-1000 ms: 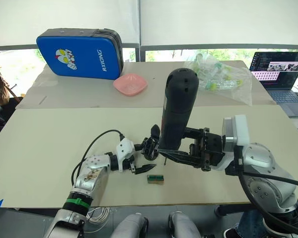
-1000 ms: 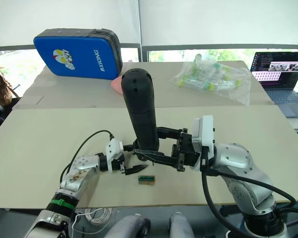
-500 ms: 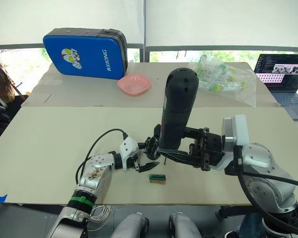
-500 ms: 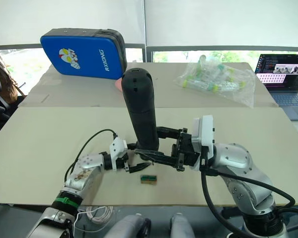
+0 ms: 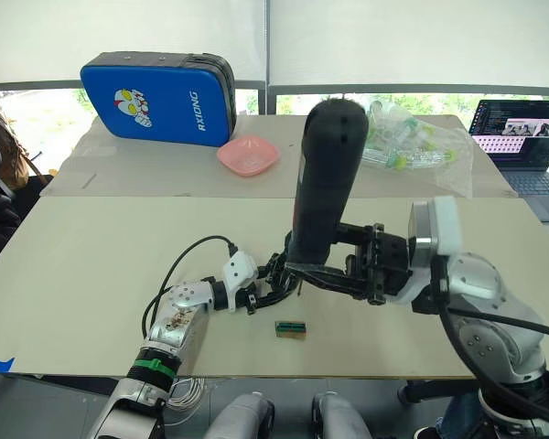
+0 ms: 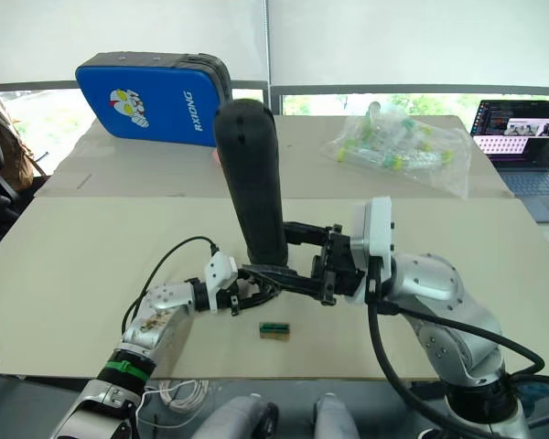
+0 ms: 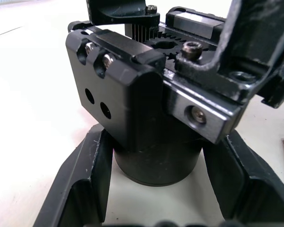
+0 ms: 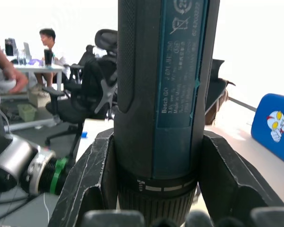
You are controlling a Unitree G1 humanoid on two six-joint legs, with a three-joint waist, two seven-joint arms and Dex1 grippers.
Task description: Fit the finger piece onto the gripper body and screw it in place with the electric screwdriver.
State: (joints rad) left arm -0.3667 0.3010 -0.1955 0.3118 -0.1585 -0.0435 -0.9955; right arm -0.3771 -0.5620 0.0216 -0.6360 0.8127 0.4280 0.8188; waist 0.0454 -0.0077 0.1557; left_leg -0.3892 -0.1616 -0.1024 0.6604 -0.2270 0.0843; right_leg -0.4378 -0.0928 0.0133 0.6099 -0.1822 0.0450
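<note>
The electric screwdriver is a thick black cylinder standing almost upright, its rounded end on top and leaning slightly left. My right gripper is shut on its lower part, and both fingers press against its sides. Its bit shows below the fingers. Just below, my left gripper is shut on the round base of the small black gripper body, held a little above the table. A scuffed black tapered finger piece lies across the body's metal rail.
A tiny brown block with a green top lies on the table just in front of the grippers. Farther back are a pink bowl, a blue case, a plastic bag of tubes and a laptop.
My right gripper has lifted the screwdriver a little and tilted its top leftward, but the bit still shows. The left gripper has closed on the body.
</note>
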